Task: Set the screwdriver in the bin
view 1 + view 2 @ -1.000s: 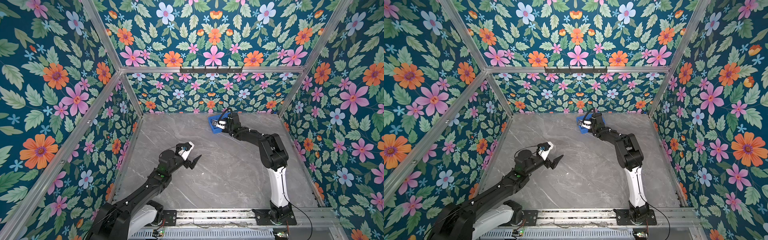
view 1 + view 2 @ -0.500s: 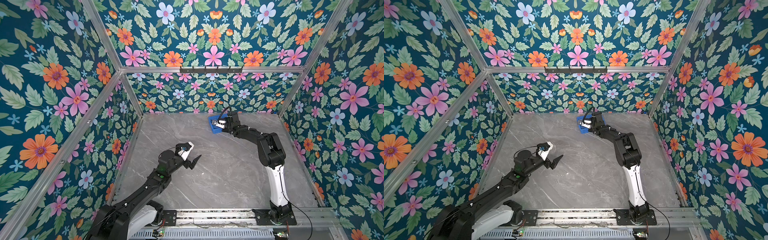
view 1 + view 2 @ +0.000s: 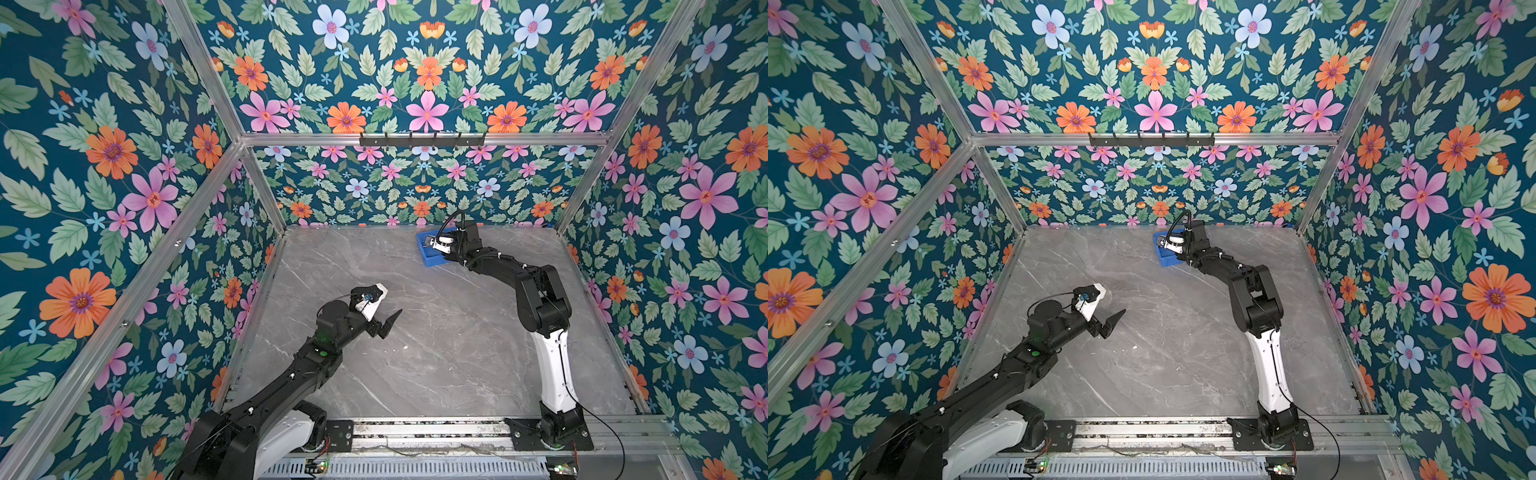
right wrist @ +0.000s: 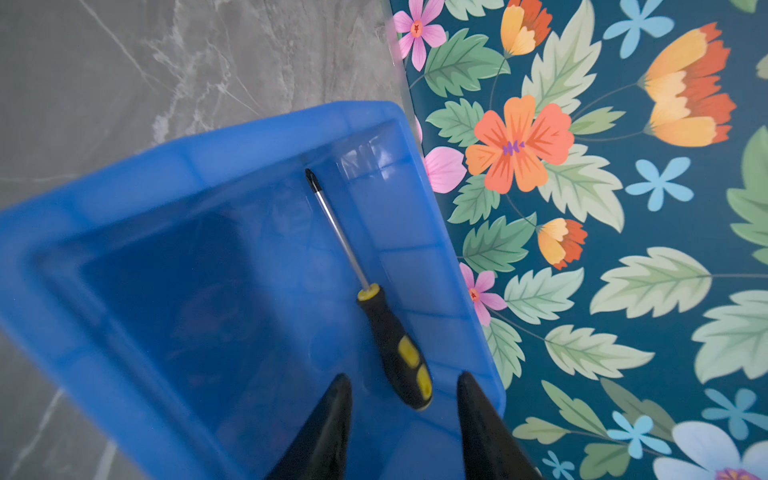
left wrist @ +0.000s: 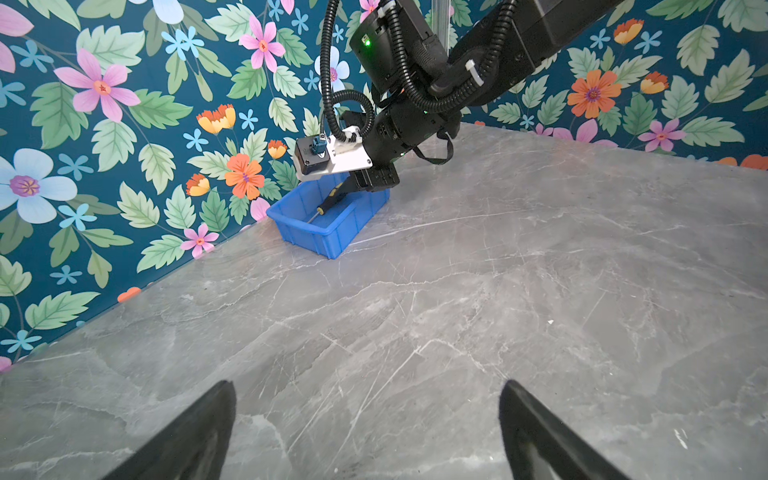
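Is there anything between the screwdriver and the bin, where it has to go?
Nothing visible stands between them. The screwdriver is already inside the bin, along its side nearest the flowered wall; the right gripper has its jaws open on either side of the handle.

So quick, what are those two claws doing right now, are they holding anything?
Left gripper: open, empty.
Right gripper: open; screwdriver lies loose in the bin.

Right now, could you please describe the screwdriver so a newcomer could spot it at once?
At the marble table's far edge, by the floral back wall, sits a blue bin. The screwdriver lies alone inside: thin metal shaft, black handle with yellow patches.
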Robot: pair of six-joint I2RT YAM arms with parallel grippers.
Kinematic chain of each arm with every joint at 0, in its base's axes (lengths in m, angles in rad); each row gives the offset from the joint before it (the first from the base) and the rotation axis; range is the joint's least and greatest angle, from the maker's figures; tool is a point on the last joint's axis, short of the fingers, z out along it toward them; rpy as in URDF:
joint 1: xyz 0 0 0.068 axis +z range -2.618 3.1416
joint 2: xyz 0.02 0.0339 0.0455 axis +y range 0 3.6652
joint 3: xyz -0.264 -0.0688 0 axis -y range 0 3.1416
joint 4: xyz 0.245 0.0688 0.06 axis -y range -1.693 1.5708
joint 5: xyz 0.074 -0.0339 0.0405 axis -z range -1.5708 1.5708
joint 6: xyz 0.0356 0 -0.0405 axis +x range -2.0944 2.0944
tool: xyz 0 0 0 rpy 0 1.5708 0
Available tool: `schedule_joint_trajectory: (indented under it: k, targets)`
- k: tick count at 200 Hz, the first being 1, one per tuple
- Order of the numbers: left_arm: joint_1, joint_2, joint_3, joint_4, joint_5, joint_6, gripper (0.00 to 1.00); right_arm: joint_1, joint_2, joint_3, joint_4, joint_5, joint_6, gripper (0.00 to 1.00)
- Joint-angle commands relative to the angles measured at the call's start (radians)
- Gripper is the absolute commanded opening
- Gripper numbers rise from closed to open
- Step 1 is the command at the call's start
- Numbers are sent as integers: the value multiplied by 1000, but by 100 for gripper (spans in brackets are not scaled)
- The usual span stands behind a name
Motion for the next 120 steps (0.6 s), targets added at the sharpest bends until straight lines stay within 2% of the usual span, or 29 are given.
schedule_joint_trajectory:
  k: [1,25,82,120]
  targets:
    - [0,1,7,2,-1,7,100,2,-20,-3,44,2,1,47]
    - [0,4,2,14,-13,-6,100,2,-58,-27,67,7,29,59]
    - [15,-60,-31,22,-210,-5,100,1,-240,-230,158,23,172,89]
    - [64,-81,-56,46,-278,-10,100,1,-406,-427,213,10,367,94]
